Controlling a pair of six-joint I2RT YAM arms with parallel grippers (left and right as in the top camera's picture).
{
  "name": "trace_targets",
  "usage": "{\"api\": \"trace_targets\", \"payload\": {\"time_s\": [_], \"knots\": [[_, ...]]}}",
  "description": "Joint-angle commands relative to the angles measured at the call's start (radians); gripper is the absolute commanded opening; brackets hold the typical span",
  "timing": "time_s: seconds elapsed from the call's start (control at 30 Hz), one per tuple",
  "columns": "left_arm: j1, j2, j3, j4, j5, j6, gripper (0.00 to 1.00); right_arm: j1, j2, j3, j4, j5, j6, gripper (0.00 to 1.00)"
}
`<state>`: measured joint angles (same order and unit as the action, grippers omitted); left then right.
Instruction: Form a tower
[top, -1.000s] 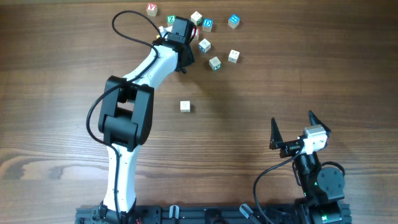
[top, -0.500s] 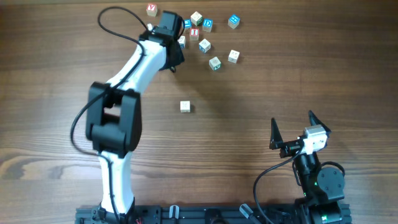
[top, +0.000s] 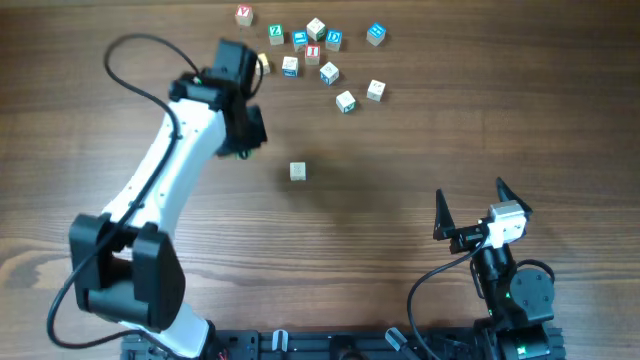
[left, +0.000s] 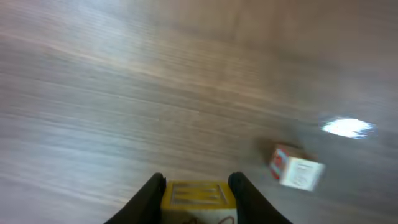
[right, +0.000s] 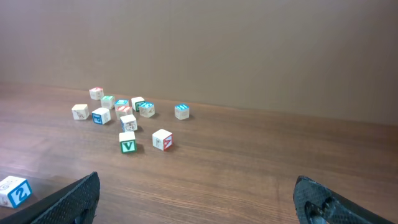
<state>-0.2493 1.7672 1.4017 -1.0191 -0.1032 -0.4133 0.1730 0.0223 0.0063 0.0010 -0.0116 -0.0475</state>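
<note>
Left claw (left: 196, 183) clenched on a cube; tower not begun

Yellow-printed letter cube (left: 194, 194) sits pinched between its fingers. No tower stands yet. A lone cube (top: 298, 172) near the middle of the table (top: 500, 100) looks like the base, so the next move is to lower the held cube to the table just left of it. Right claw (top: 469, 192) gapes, idle.

left tool (top: 245, 140) near lone cube (top: 298, 172) (apart) | cube cluster (top: 329, 72) far side | right tool (top: 470, 205) jaws spread

Dark wood-grain table (top: 520, 130), plain brown wall (right: 249, 50) behind, bright glare patch (left: 348, 127) on the tabletop
</note>
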Motion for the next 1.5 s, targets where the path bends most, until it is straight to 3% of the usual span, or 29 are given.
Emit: {"api": "trace_targets", "payload": {"time_s": [0.0, 0.13, 0.27, 0.3, 0.43, 0.6, 0.97, 1.1, 1.47], "knots": [[0.001, 0.006, -0.170, 0.146, 0.020, -0.021, 0.30, -0.004, -0.005, -0.001, 0.004, -0.013, -0.005, 1.00], [-0.001, 0.006, -0.358, 0.412, 0.023, -0.020, 0.29, -0.004, -0.005, -0.001, 0.004, -0.013, -0.005, 1.00], [-0.001, 0.006, -0.415, 0.540, 0.024, -0.021, 0.30, -0.004, -0.005, -0.001, 0.004, -0.013, -0.005, 1.00], [-0.001, 0.007, -0.421, 0.544, 0.024, -0.021, 0.30, -0.004, -0.005, -0.001, 0.004, -0.013, -0.005, 1.00], [-0.001, 0.014, -0.422, 0.544, 0.024, -0.020, 0.50, -0.004, -0.005, -0.001, 0.004, -0.013, -0.005, 1.00], [-0.001, 0.014, -0.422, 0.525, 0.025, -0.021, 0.50, -0.004, -0.005, -0.001, 0.004, -0.013, -0.005, 1.00], [-0.001, 0.014, -0.422, 0.525, 0.058, -0.021, 0.40, -0.004, -0.005, -0.001, 0.004, -0.013, -0.005, 1.00], [-0.001, -0.006, -0.414, 0.518, 0.058, -0.004, 0.45, -0.004, -0.005, -0.001, 0.004, -0.013, -0.005, 1.00], [-0.001, -0.065, -0.394, 0.454, 0.071, 0.017, 0.41, -0.004, -0.005, -0.001, 0.004, -0.013, -0.005, 1.00]]}}
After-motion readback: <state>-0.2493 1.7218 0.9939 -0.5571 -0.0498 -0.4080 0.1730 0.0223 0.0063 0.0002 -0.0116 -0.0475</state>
